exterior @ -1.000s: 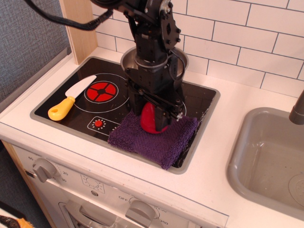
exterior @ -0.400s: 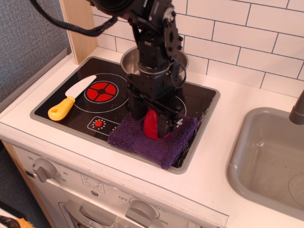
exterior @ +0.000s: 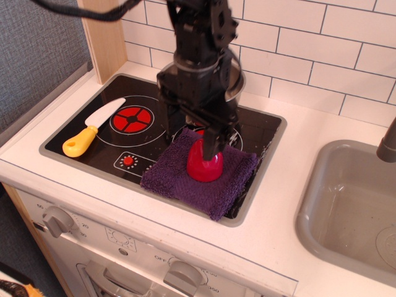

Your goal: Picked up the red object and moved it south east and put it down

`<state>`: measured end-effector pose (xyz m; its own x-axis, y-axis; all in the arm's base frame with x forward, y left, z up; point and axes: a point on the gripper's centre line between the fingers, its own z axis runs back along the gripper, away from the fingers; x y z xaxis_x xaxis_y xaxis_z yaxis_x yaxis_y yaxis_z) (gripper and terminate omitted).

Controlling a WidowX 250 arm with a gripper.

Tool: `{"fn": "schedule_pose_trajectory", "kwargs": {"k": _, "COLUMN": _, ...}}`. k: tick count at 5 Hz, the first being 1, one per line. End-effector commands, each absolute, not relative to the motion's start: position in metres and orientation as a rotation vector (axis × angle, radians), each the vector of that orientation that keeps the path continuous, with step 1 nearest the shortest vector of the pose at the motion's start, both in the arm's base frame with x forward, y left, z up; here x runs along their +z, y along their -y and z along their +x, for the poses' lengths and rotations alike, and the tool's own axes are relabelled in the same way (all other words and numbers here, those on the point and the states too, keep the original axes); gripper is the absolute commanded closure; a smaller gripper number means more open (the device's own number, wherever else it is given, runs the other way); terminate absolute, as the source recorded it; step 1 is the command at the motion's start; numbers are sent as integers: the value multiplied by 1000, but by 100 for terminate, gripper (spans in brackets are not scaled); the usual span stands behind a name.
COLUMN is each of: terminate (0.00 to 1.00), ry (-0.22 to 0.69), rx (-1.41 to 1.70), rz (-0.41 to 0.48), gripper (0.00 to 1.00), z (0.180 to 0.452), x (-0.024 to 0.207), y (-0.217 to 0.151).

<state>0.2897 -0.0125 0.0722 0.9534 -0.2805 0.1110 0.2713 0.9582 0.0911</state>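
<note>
The red object (exterior: 205, 165) is a small glossy toy that tapers upward. It stands on the purple cloth (exterior: 179, 179) at the front right of the black toy stove top (exterior: 142, 105). My gripper (exterior: 194, 137) hangs just above and behind it. Its jaws are spread, and the fingers (exterior: 217, 143) are off the toy's sides. The top of the red object lies between the fingertips. The arm hides most of the steel pot (exterior: 234, 81) at the back of the stove.
A toy knife (exterior: 91, 127) with a yellow handle lies on the left of the stove, beside the red burner mark (exterior: 131, 118). A grey sink (exterior: 346, 204) is to the right. A wooden post (exterior: 102, 37) and the tiled wall stand behind.
The gripper has opened and risen a little, leaving the red object standing on the purple cloth. The toy now shows more where the fingers covered it before.
</note>
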Motion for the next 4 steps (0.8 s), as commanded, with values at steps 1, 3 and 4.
{"fn": "schedule_pose_trajectory", "kwargs": {"k": 1, "terminate": 0, "ry": 155, "rx": -198, "rz": -35, "gripper": 0, "z": 290, "x": 104, "y": 18}}
{"fn": "schedule_pose_trajectory", "kwargs": {"k": 3, "terminate": 0, "ry": 119, "rx": -170, "rz": -50, "gripper": 0, "z": 291, "x": 104, "y": 19}}
{"fn": "schedule_pose_trajectory", "kwargs": {"k": 4, "terminate": 100, "ry": 119, "rx": -170, "rz": -50, "gripper": 0, "z": 291, "x": 104, "y": 19}}
